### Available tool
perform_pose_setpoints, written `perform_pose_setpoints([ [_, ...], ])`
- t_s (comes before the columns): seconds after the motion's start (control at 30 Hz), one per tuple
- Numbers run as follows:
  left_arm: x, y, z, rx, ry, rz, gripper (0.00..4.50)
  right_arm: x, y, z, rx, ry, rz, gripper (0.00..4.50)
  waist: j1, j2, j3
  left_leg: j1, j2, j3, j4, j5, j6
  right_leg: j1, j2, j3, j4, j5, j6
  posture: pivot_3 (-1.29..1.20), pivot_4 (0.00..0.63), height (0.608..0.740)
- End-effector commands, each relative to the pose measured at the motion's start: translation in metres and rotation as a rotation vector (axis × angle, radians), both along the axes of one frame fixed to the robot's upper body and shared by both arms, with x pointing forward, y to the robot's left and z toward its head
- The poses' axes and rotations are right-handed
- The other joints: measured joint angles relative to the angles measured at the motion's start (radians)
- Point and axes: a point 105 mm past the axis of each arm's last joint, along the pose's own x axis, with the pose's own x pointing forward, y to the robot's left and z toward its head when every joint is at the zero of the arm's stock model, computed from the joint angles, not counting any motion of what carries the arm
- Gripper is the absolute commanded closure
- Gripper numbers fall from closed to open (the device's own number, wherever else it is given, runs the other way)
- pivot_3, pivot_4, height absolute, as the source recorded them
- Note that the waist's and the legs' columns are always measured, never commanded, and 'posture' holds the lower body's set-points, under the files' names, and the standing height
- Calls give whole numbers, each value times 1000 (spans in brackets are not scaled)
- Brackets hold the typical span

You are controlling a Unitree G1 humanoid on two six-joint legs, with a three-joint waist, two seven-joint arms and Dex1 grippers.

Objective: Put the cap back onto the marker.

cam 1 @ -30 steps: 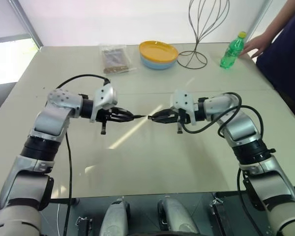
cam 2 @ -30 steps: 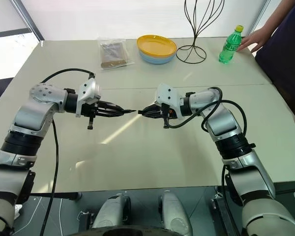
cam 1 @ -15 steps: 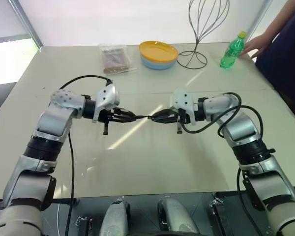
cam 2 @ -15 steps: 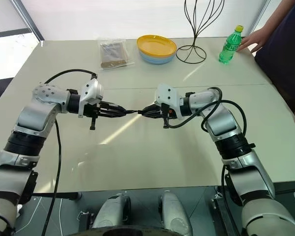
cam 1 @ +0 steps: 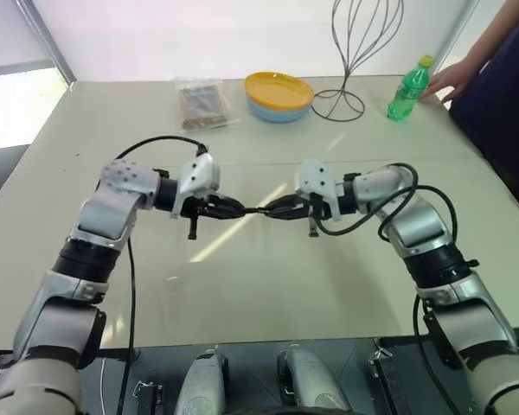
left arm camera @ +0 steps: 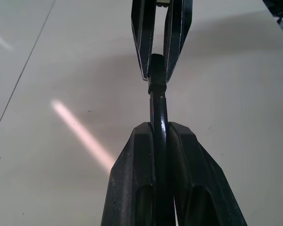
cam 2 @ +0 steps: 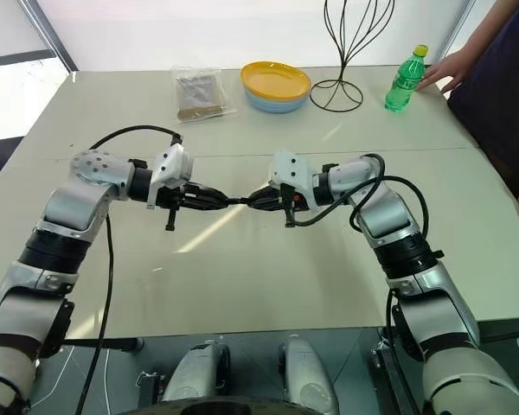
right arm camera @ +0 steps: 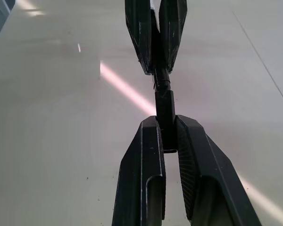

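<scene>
While the left gripper [left arm camera: 159,129] pinches the marker [left arm camera: 158,110], the right gripper [right arm camera: 166,123] clamps the cap [right arm camera: 165,113], both tip to tip above the table [cam 1: 329,277], the cap meeting the marker's end.

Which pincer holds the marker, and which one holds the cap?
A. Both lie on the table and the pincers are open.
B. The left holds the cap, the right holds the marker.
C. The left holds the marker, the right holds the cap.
C: in the left wrist view the left pincer is shut on the long marker, and the right pincer grips the short cap.
</scene>
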Motion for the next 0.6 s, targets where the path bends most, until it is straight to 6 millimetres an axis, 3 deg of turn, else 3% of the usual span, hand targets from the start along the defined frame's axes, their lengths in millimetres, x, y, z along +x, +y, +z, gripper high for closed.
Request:
perform_pose_setpoints([
  [0.03,-2,-19,11,5,-75,-93,4500,-1,21,24,27,-91,92,4433,0,0,0,0,0,0,0,0,0,0,0,0,0,0,0,0,150,740],
  [0.37,0,-32,11,-9,-135,-148,4500,-3,53,39,55,-156,196,4433,-1,0,0,0,0,0,0,0,0,0,0,0,1,0,0,0,150,740],
  [0.6,-2,-30,14,-47,-119,-146,4500,-14,59,50,76,-232,253,4433,-1,0,0,0,0,0,0,0,0,-1,0,0,3,0,0,0,150,740],
])
